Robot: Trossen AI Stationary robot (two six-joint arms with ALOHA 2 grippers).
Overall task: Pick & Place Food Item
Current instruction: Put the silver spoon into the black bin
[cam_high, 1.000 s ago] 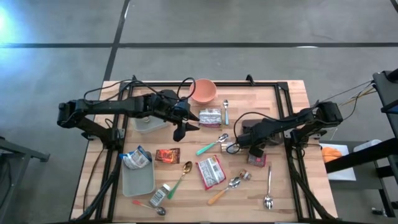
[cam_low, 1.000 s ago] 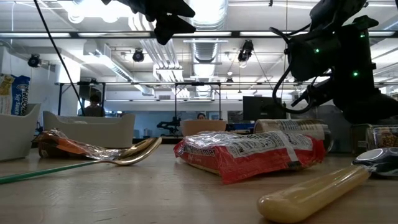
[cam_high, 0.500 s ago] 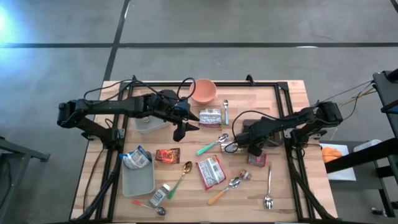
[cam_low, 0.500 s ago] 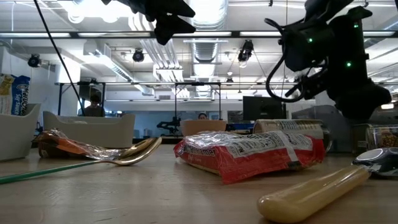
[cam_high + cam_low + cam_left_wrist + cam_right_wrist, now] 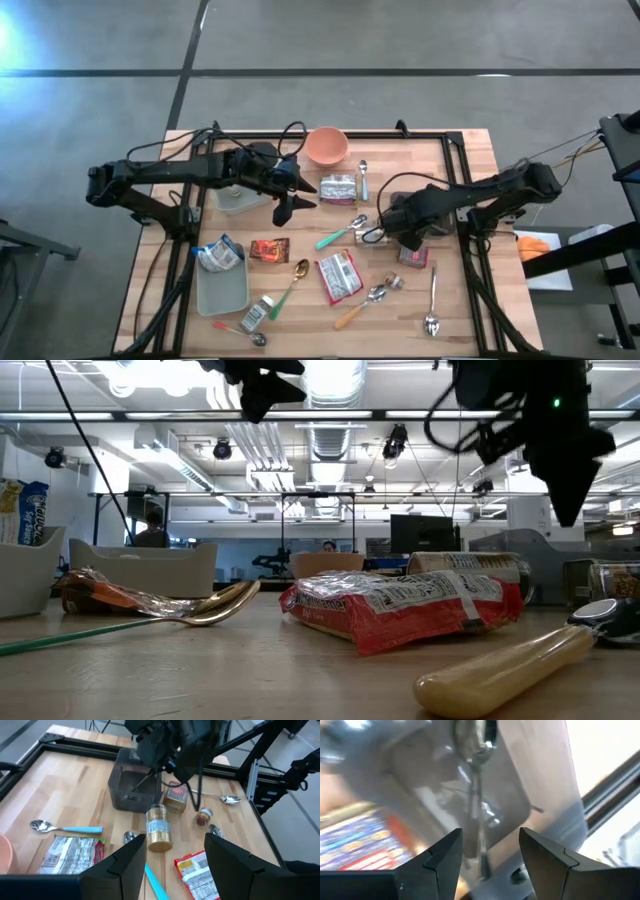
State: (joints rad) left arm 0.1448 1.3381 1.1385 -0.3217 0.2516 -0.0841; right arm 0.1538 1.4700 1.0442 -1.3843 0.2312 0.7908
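Food items lie across the wooden table: a red packet (image 5: 340, 275), a silver packet (image 5: 338, 187), a dark red packet (image 5: 269, 250), and a gold-lidded jar (image 5: 158, 827) on its side. My right gripper (image 5: 490, 840) hangs open, pointing steeply down above a dark grey bin (image 5: 131, 785) that holds a metal utensil (image 5: 476, 780). It holds nothing. In the high view the right gripper (image 5: 393, 230) is at mid right. My left gripper (image 5: 288, 207) waits open and raised over the table's middle left, and its fingers (image 5: 125, 857) are empty.
A pink bowl (image 5: 326, 145) stands at the far edge, with a white container (image 5: 240, 197) under the left arm. A light grey tray (image 5: 222, 290) holds a blue-white packet (image 5: 218, 255). Spoons lie scattered: green-handled (image 5: 335, 237), gold (image 5: 298, 275), wooden-handled (image 5: 360, 305), and plain steel (image 5: 432, 300).
My right gripper has risen well clear of the table, going from beside the jars to high in the low view. It has also turned a little about its own axis. Nothing has come up with it.
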